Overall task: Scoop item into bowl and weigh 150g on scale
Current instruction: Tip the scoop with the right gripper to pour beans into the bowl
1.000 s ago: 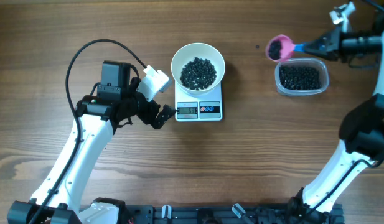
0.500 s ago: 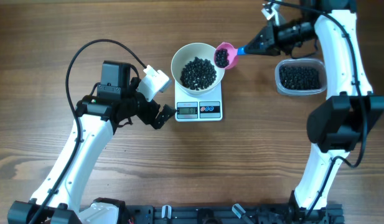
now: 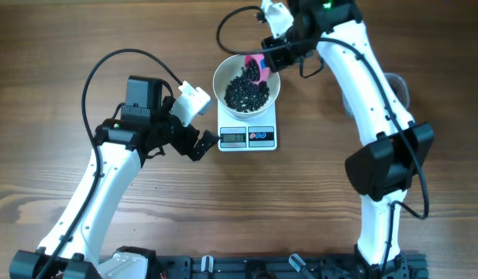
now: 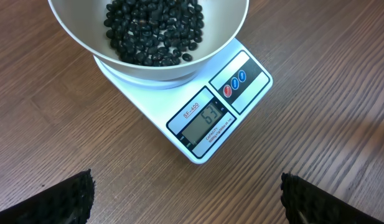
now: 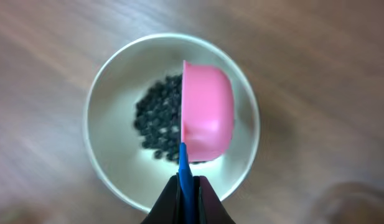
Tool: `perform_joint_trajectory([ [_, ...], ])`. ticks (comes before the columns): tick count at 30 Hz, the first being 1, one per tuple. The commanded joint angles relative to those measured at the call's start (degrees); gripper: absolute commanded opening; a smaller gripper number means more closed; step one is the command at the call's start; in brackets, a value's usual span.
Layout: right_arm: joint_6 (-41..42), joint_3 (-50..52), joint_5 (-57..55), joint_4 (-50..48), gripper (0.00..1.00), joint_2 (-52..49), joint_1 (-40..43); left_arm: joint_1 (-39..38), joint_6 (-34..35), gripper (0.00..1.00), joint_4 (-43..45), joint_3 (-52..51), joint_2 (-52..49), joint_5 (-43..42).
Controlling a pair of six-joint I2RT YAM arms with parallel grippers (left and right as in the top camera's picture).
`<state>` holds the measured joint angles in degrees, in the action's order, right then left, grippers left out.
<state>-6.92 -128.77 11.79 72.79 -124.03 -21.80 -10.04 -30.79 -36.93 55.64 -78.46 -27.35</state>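
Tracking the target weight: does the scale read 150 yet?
No, the scale has only two digits on its display.

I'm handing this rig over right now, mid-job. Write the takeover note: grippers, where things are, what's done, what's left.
Left gripper: open, empty, beside the scale, its camera on the display.
Right gripper: shut on the blue handle of the pink scoop, which is tipped on its side over the bowl.
The bowl sits on the scale, with black beans heaped inside.
Done: a partial load is in; the display appears to read 63.
Left: finish this pour, then likely more scoops until the display shows 150.
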Motion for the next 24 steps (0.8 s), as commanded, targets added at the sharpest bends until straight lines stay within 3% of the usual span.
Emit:
perform_joint_trajectory([
  [1,-5.7,-1.5,-14.4,-2.1,0.04,4.2,-3.2,0.2,-0.3,1.0,0.0,-0.2,-0.1,-1.1],
  [14,-10.9,-1.5,-18.9,-2.6,0.04,6.2,-8.6,0.2,-0.3,1.0,0.0,-0.2,-0.1,-1.1],
  [24,-14.1,-1.5,-14.3,-1.1,0.04,7.2,-8.6,0.2,-0.3,1.0,0.0,-0.2,-0.1,-1.1],
])
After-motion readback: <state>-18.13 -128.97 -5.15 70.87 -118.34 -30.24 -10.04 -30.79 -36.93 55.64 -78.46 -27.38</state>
